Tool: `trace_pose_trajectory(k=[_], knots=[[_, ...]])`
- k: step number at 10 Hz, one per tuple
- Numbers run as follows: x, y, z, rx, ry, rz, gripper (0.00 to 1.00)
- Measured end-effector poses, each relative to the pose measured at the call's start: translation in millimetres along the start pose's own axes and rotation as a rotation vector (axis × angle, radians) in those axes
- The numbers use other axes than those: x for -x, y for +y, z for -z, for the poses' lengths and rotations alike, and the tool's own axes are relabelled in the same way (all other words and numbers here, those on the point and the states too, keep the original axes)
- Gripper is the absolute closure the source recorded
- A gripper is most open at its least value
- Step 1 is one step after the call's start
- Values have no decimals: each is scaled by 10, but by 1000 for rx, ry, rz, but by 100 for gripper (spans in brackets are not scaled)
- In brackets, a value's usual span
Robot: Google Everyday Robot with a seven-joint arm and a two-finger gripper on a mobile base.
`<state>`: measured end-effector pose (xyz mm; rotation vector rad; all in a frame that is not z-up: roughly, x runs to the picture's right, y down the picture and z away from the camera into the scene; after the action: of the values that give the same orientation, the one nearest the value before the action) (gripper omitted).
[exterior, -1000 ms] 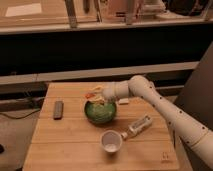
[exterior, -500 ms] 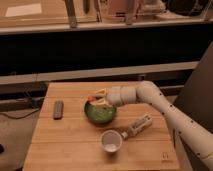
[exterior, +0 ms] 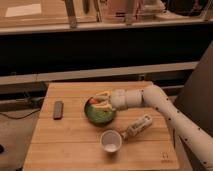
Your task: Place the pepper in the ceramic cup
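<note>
Though its grip cannot be told, the end effector (exterior: pixel 100 101) hangs over the green bowl (exterior: pixel 98 119), pepper (exterior: pixel 93 102) at its tip.

No readable text, maybe a table-corner mark (exterior: pixel 162 155), jaws over bowl (exterior: pixel 92 118)

The pepper (exterior: pixel 93 102) is showing up as a tiny orange-red bit right at the tip of the gripper (exterior: pixel 100 101), which is hanging over the left side of the bowl (exterior: pixel 103 118). Can't tell if the pepper is touching the bowl or sitting just above it. The cup (exterior: pixel 111 141) is standing upright on the table (exterior: pixel 65 145). It's small, round and white with a pinkish inside, and it's sitting just in front of the bowl, apart from the pepper.
</note>
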<state>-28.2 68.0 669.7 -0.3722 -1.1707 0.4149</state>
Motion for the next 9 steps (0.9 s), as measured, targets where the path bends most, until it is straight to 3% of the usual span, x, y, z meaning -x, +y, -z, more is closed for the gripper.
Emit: trace_pose_trajectory(k=[6,9], knots=[[-98,331,136,-12,-34,-2,100],[-101,410,136,6,-71,6,100]])
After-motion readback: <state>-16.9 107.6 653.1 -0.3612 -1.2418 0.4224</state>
